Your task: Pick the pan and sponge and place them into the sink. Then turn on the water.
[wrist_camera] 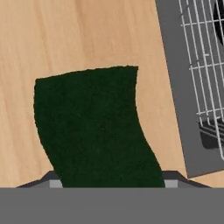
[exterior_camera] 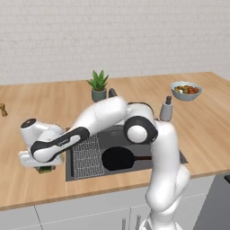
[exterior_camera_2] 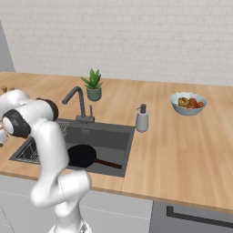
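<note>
Between the fingers of the hand [wrist_camera: 107, 184]: the sponge [wrist_camera: 94, 127], dark green, lying on the surface [wrist_camera: 65, 35]; jaws partly closed against its sides, apparently gripping. Sink [wrist_camera: 175, 87] rim just beside the hand, wire rack [wrist_camera: 203, 65] beyond; pan [exterior_camera: 117, 158] already in the basin. Risk: the soft sponge slipping out, or catching on the rim, if lifted too low; open room lies above.

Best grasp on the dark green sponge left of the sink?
Take the flat dark green sponge across its narrow width, coming straight down from above: it lies flat on the wooden counter beside the dark grey sink, and the gripper already straddles it.
</note>
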Controlling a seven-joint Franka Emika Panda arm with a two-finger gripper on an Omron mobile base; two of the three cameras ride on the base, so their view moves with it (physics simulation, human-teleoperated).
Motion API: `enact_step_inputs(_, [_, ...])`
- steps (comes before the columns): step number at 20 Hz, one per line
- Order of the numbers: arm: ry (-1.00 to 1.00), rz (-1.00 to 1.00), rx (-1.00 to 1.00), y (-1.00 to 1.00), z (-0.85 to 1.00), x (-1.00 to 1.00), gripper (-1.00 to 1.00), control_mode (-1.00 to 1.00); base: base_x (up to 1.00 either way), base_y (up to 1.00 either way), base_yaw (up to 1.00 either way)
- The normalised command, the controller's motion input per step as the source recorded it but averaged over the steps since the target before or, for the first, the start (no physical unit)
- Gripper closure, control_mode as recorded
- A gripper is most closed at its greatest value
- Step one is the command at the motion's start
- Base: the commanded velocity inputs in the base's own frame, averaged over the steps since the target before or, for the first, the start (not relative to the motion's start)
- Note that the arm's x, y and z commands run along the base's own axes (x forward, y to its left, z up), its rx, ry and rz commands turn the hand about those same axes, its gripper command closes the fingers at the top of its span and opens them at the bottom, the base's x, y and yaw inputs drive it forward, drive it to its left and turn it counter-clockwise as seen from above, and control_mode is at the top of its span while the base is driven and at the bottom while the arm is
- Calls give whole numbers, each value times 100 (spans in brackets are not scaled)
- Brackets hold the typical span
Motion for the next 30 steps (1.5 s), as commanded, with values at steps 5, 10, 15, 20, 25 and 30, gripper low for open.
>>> enact_step_inputs(5, [0, 0, 0, -100, 43, -13, 100, -100, 0, 0, 0])
enact_step_inputs(10, [5, 0, 0, -100, 34, -10, 100, -100, 0, 0, 0])
enact_step_inputs(15, [12, 0, 0, -100, 20, -3, 100, -100, 0, 0, 0])
enact_step_inputs(20, [12, 0, 0, -100, 9, -2, 100, -100, 0, 0, 0])
enact_step_inputs(25, [12, 0, 0, -100, 4, 0, 100, -100, 0, 0, 0])
enact_step_inputs(30, [12, 0, 0, -100, 0, 0, 100, -100, 0, 0, 0])
